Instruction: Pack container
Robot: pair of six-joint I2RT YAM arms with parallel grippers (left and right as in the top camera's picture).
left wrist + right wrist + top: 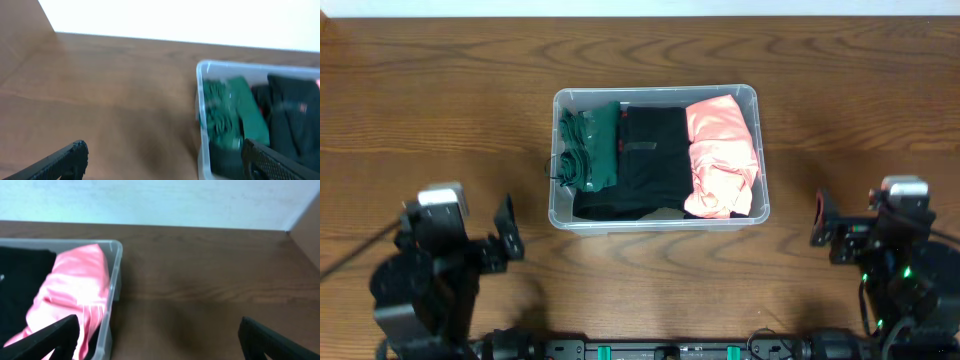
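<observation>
judging the large clear rectangular plastic container [655, 89] light, slick, flexing; favouring its rim; left pincer [161, 152], right pincer [157, 326] gaping empty.

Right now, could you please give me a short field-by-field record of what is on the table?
container: clear plastic bin, centre of the table, no lid on
contents, left to right: green garment; black garment; pink garment
fill: all three garments lie inside the rim, side by side
left fingers: open, holding nothing, apart from the container
right fingers: open, holding nothing, apart from the container
table: dark wood grain
</observation>
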